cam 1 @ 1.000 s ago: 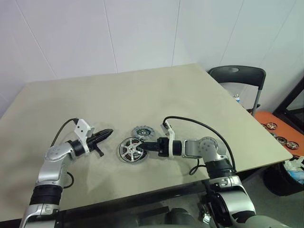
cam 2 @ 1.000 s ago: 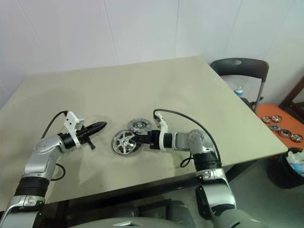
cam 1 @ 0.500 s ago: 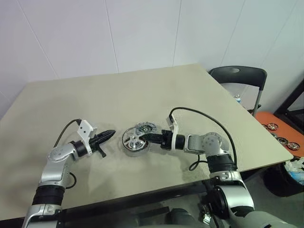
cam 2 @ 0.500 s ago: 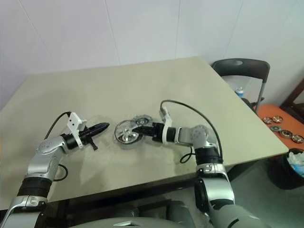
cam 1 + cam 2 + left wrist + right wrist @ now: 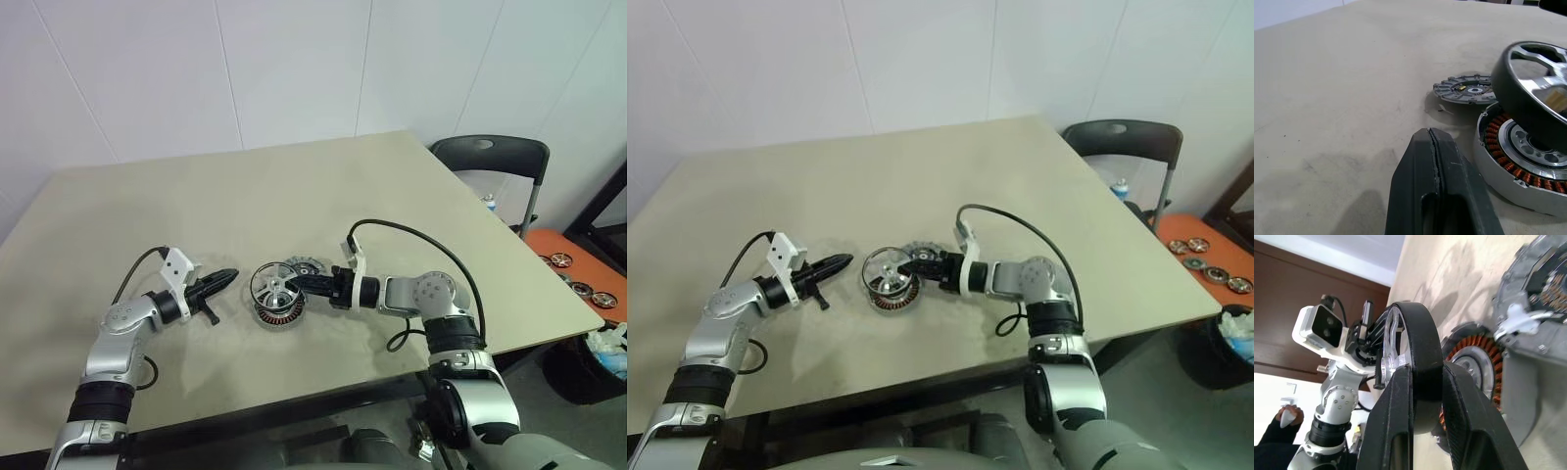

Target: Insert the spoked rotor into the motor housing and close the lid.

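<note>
My right gripper (image 5: 295,284) is shut on the black rim of the spoked rotor (image 5: 272,285) and holds it tilted up on edge, just above the motor housing (image 5: 278,315). The housing lies flat on the table, its copper windings (image 5: 1508,164) showing under the rotor (image 5: 1535,93). Just behind them, the grey lid (image 5: 303,265) lies flat on the table. My left gripper (image 5: 225,277) is shut and holds nothing, a short way left of the housing and pointing past it. In the right wrist view both fingers (image 5: 1396,416) pinch the rotor's rim (image 5: 1420,347).
The tan table (image 5: 294,196) has bare room behind and to both sides of the parts. A black chair (image 5: 490,157) stands past the right corner. Beyond the right edge, an orange surface (image 5: 573,269) carries several more discs. A person's hand (image 5: 1286,417) holds a small white thing.
The rotor in my right gripper has risen a little, and the housing's copper windings now show under it. My left arm has kept still.
</note>
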### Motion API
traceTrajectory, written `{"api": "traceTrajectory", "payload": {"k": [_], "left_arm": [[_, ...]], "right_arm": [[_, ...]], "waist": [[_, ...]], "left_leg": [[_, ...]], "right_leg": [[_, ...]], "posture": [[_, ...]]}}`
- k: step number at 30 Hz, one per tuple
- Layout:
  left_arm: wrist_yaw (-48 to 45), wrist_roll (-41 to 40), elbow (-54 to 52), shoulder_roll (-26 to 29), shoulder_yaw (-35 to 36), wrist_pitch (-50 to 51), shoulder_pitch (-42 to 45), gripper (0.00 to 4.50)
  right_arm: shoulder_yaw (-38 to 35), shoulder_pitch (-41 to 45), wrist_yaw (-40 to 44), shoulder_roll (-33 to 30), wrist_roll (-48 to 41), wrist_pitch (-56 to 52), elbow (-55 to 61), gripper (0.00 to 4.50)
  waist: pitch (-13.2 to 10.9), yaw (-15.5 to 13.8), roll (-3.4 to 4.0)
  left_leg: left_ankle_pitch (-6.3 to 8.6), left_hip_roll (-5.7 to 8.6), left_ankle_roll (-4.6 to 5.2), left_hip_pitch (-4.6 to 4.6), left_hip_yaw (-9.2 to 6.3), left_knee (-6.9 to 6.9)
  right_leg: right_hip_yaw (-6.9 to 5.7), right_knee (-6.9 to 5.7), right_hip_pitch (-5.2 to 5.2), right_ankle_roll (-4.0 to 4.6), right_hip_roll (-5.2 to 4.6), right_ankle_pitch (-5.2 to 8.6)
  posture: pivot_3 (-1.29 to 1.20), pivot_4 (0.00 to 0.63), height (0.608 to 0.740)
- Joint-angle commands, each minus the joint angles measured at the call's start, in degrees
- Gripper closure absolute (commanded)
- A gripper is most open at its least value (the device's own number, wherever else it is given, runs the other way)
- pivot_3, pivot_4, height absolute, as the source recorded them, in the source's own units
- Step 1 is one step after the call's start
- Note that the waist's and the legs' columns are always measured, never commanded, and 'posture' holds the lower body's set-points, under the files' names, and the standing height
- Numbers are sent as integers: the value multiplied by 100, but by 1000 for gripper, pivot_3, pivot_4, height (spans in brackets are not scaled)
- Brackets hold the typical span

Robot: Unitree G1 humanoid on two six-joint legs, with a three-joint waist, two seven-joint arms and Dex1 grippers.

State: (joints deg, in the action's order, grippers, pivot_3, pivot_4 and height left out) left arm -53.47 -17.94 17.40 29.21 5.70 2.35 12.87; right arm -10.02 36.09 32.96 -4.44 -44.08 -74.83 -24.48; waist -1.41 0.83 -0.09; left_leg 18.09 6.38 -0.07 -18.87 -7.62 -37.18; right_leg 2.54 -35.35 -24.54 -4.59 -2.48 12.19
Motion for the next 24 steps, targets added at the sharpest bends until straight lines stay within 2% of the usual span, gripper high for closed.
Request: {"api": "traceTrajectory", "payload": {"k": [1, 14, 24], "left_arm": [[22, 9, -77, 34, 37, -54, 106, 4500], [73, 52, -117, 21, -9, -65, 69, 4500], [116, 100, -103, 10, -14, -76, 56, 4500]], "right_arm": [[-206, 79, -112, 105, -148, -94, 130, 3736], [-888, 311, -798, 274, -151, -454, -238, 3736], [-965, 285, -884, 387, -184, -845, -18, 3736]], "waist": [[0, 0, 0], [0, 5, 0], [0, 10, 0]], "left_leg": [[0, 0, 0, 0, 0, 0], [0, 0, 0, 0, 0, 0], [0, 0, 0, 0, 0, 0]], "right_leg": [[0, 0, 0, 0, 0, 0], [0, -1, 0, 0, 0, 0], [0, -1, 0, 0, 0, 0]], "posture": [[0, 0, 740], [0, 0, 740], [0, 0, 740]]}}
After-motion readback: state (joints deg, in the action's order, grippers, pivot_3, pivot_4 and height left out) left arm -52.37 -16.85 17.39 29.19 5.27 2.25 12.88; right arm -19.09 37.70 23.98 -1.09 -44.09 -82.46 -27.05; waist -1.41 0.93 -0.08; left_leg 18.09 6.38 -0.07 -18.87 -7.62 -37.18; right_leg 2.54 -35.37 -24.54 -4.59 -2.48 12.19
